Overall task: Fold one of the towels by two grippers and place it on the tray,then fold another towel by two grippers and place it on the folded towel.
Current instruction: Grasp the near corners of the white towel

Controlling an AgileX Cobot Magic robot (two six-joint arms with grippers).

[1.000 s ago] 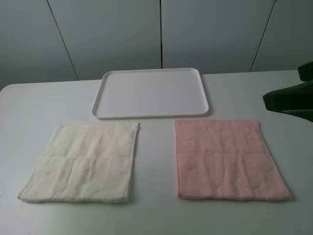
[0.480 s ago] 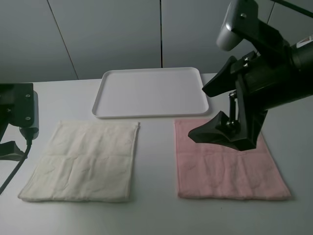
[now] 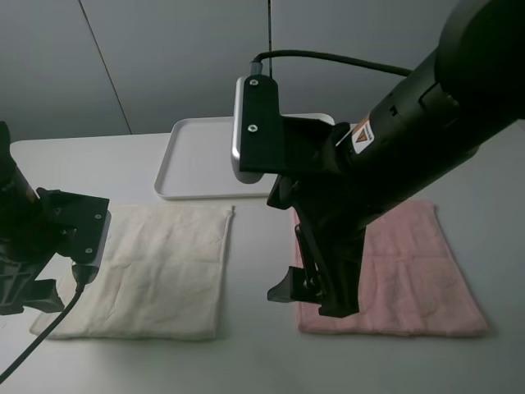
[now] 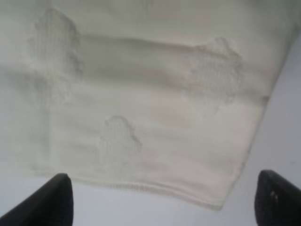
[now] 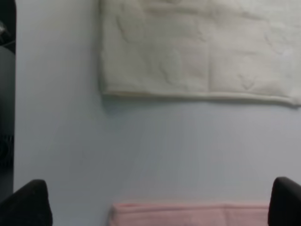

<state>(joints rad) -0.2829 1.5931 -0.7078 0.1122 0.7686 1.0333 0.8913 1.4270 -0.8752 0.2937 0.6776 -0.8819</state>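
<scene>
So basically nothing is done yet, I'm right at the start. The cream towel (image 3: 152, 267) lies flat and unfolded on the table (image 3: 262, 365), in front of the tray (image 3: 201, 156) on my left side, and the pink towel (image 3: 410, 263) lies flat on my right side, with a strip of bare table between the two. The part of the tray I can see has nothing on it; my right arm hides a bit of it. My left gripper (image 4: 162, 200) is spread wide with nothing in it and hangs over a corner of the cream towel, by its edge. My right gripper (image 5: 157, 202) is spread wide and empty too. It reaches across the middle and sits over the gap between the towels, with the cream one's edge ahead of it. My guess is I'm lining up for the first pinch on the cream towel. Everything's left: fold the cream one, put it on the tray, fold the pink one, stack it on top.
</scene>
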